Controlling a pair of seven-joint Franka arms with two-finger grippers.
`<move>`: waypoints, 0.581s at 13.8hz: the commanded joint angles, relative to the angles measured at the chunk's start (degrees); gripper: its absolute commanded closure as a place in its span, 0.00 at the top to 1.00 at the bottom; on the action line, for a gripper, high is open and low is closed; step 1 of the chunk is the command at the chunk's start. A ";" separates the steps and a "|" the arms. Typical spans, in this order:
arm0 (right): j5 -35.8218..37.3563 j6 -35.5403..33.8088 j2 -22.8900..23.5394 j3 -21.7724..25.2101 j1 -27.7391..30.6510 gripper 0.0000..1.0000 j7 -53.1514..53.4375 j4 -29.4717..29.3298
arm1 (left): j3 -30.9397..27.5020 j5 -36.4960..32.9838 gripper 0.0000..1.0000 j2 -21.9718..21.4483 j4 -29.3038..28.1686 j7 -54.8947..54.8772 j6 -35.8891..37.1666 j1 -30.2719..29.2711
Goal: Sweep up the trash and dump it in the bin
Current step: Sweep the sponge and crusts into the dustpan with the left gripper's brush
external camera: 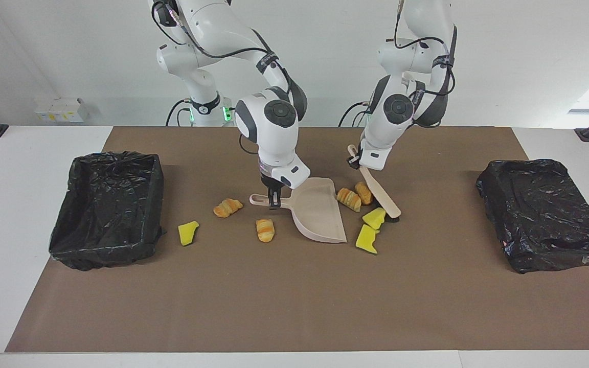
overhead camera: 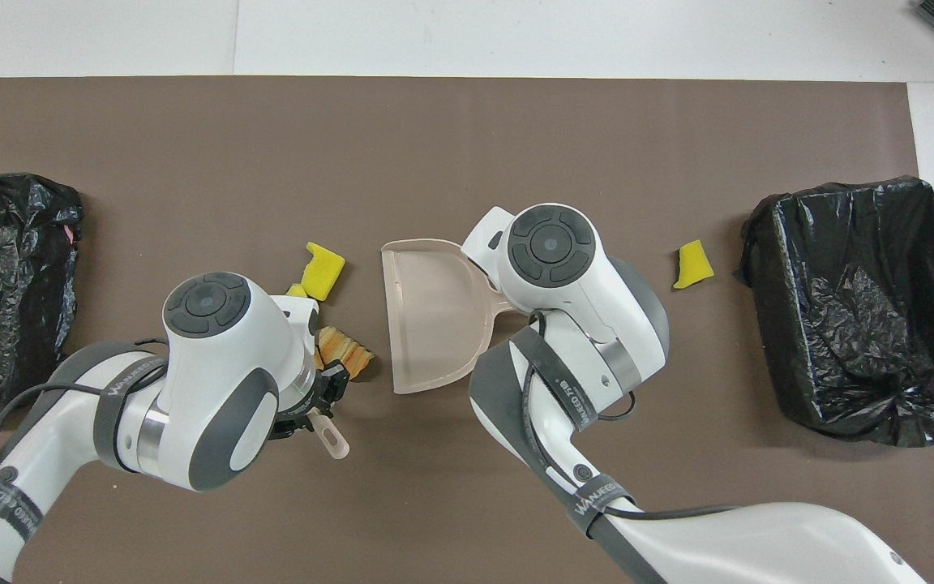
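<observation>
The right claw (external camera: 274, 200) grips the handle of the beige dustpan (external camera: 320, 214), which sits on the brown mat in the middle of the bench (external camera: 28, 306). The left claw (external camera: 356, 162) grips the beige brush (external camera: 379, 191), whose end rests by two bread pieces (external camera: 355, 197) and two yellow sponge chunks (external camera: 370, 229). Two more bread pieces (external camera: 246, 219) and another sponge chunk (external camera: 188, 232) lie toward the right arm's end, near a black bin (external camera: 108, 209). A second black bin (external camera: 545, 214) sits at the left arm's end.
</observation>
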State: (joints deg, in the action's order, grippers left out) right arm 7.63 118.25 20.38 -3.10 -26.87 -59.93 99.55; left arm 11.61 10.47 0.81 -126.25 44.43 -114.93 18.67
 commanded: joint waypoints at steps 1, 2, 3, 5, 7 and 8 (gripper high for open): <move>0.72 2.68 1.07 -0.41 -1.08 0.00 4.11 0.74 | -0.36 2.35 0.00 0.34 0.22 -2.77 -2.23 4.52; 0.72 2.77 1.16 -0.42 -1.16 0.00 4.38 0.65 | -0.36 2.88 0.00 0.25 0.22 -3.64 -3.01 6.10; 0.64 2.69 1.16 -0.42 -1.43 0.00 4.38 0.74 | -0.36 2.89 0.00 0.16 0.39 -3.91 -3.46 7.60; 0.64 2.69 1.16 -0.42 -1.43 0.00 4.38 0.65 | -0.36 2.80 0.00 0.33 1.35 -4.00 -3.37 9.45; 0.64 2.60 1.16 -0.41 -1.43 0.00 4.38 0.65 | -0.36 2.71 0.00 0.68 3.19 -4.09 -3.29 10.77; 0.64 2.43 1.16 -0.42 -1.43 0.00 4.38 0.65 | -0.36 2.71 0.00 0.60 3.90 -4.35 -2.68 10.95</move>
State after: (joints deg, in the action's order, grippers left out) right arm 7.62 119.66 21.49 -3.12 -28.40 -56.90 99.75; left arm 12.11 12.74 0.86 -124.69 41.52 -118.23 28.53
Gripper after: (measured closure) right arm 0.670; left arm 0.740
